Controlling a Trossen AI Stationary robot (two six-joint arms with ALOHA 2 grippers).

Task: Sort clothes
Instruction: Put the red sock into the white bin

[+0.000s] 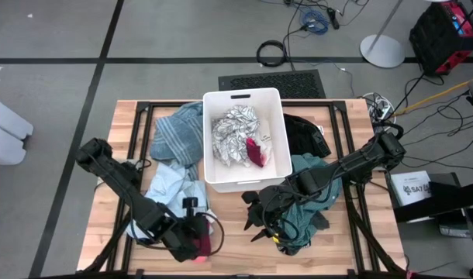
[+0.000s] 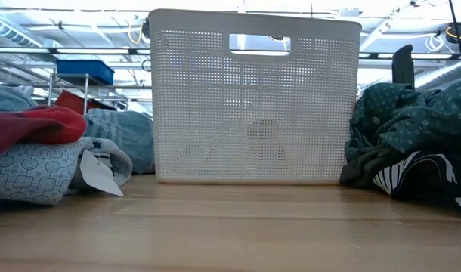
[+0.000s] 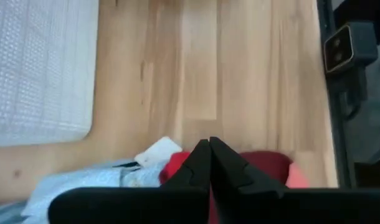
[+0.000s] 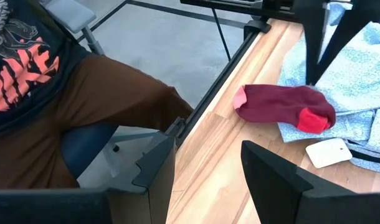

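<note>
A dark red sock with a pink cuff (image 4: pixel 277 102) lies flat on the wood near the front left, partly on a light blue garment (image 1: pixel 170 186). My left gripper (image 3: pixel 209 146) is shut, pointing down at the sock's far edge; it also shows in the right wrist view (image 4: pixel 311 78). My right gripper (image 4: pixel 209 174) is open and empty, well above bare wood by the teal garment (image 1: pixel 314 194). A blue striped garment (image 1: pixel 182 136) lies left of the white bin (image 1: pixel 244 94) and a black one (image 1: pixel 306 132) right of it. A white-grey patterned garment (image 1: pixel 233 132) and a magenta piece (image 1: pixel 256 151) lie in the bin. My left gripper's shut fingertips (image 4: pixel 313 68) come from above, pointing down, at the edge of the red sock (image 3: pixel 265 165) where it meets the light blue garment (image 4: pixel 358 68). I cannot tell whether they touch either. The sock lies flat.
A white tag (image 4: pixel 329 151) lies on the light blue garment's edge. A person in brown trousers (image 4: pixel 84 118) sits just beyond the table's black frame edge. Bare wood lies in front of the bin (image 2: pixel 253 98), between the two piles.
</note>
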